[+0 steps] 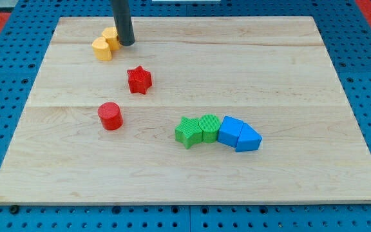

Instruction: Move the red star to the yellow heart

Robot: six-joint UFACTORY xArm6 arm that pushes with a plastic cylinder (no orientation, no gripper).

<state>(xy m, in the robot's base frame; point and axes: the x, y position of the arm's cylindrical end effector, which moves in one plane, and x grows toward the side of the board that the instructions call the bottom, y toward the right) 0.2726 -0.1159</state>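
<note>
Tip (127, 43) down on the desk (288, 77), parked right against the yellow hexagon (106, 44) on its three o'clock side. No end effector fitted here, only a bare rod, so nothing clenched, nothing held. Red star (139, 80) lying apart from the heart, off at about five o'clock from it, and near the tip at six o'clock. Not delivered yet by the look of it; whole push seemingly left to do. Needs getting behind the star, at its five o'clock, then driving toward eleven. Red cylinder (110, 116), green star (187, 131), green block (208, 127) and two blue blocks (239, 134) well clear of that line.
</note>
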